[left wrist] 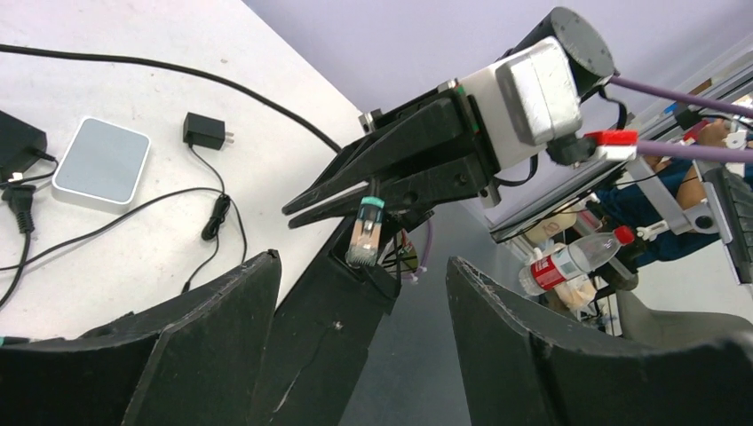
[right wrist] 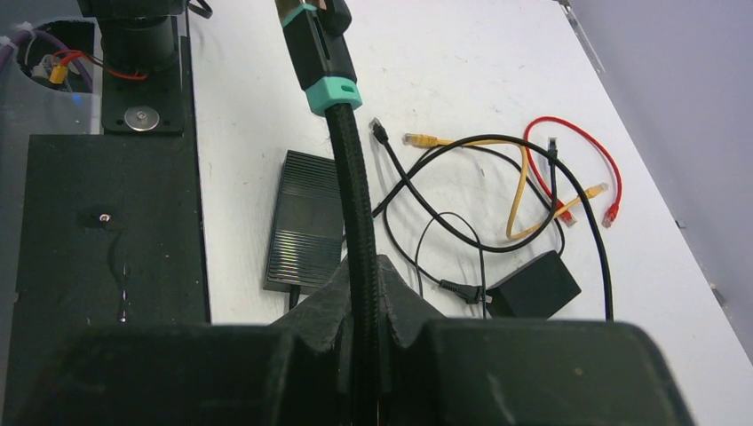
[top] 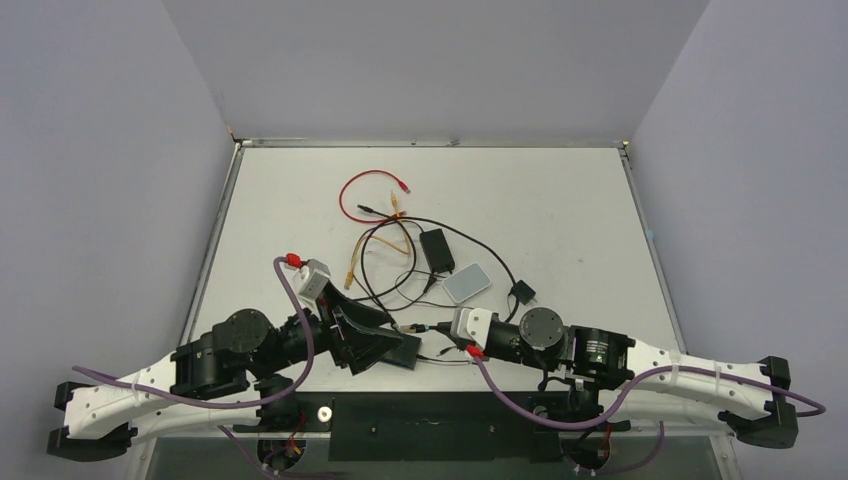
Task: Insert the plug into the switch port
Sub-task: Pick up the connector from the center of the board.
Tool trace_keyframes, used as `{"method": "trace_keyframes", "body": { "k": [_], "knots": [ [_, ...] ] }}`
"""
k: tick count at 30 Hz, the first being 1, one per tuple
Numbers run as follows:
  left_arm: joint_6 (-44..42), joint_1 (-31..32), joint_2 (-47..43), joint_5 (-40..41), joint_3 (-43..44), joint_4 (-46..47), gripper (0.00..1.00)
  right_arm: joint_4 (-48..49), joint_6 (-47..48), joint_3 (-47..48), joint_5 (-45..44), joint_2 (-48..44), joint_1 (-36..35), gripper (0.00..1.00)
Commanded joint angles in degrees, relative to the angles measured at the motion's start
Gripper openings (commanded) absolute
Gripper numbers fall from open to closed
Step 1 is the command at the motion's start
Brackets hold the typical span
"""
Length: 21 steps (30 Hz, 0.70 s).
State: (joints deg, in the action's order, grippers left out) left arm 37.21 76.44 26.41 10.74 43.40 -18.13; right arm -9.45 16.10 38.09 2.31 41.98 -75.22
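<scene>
1. Right gripper (left wrist: 291, 216) is pressed together, pinching the braided cable (right wrist: 355, 204) just behind the plug (left wrist: 363, 238). The plug has a teal collar and a clear tip.
2. The plug tip is in the air, well above the switch (right wrist: 306, 222) — a flat, black, ribbed box near the near edge of the table (top: 560, 200). The switch port itself isn't visible, but the tip isn't seated.
3. Left gripper (top: 385, 338) is partly open, held well above the switch. It's not clamping.
4. Thin black leads (right wrist: 417, 209) run just beside the switch's far side.
5. Grey pad (left wrist: 100, 161), adapter brick (right wrist: 533, 286), red cable (right wrist: 586, 142) and yellow cable (right wrist: 515, 191) lie further back, well apart from the plug.
</scene>
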Motion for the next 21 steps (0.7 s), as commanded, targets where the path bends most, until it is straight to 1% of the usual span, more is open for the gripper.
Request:
{"method": "trace_keyframes", "body": {
  "k": [1,6,11,15,16,21],
  "knots": [
    [1.89,0.02,1.50,0.67,0.54,5.30,0.66,3.69,0.95,1.15,-2.13,0.82,-0.85,0.00],
    [2.75,0.02,3.63,-0.50,0.39,6.70,0.63,4.69,1.21,1.60,-4.60,2.33,-1.36,0.00],
    [3.02,0.02,4.35,-0.96,0.50,6.63,0.58,6.26,1.28,1.55,-4.72,3.09,-1.79,0.00],
    [3.03,0.02,4.38,-1.19,0.61,6.50,0.48,6.36,1.48,1.80,-5.27,3.65,-1.92,0.00],
    [2.96,0.02,4.51,-1.27,0.62,6.43,0.44,6.44,1.55,1.81,-5.33,3.71,-1.89,0.00],
    [2.91,0.02,4.91,-1.38,0.77,5.80,0.29,6.51,1.57,1.65,-5.98,3.47,-1.88,0.00]
  ]
}}
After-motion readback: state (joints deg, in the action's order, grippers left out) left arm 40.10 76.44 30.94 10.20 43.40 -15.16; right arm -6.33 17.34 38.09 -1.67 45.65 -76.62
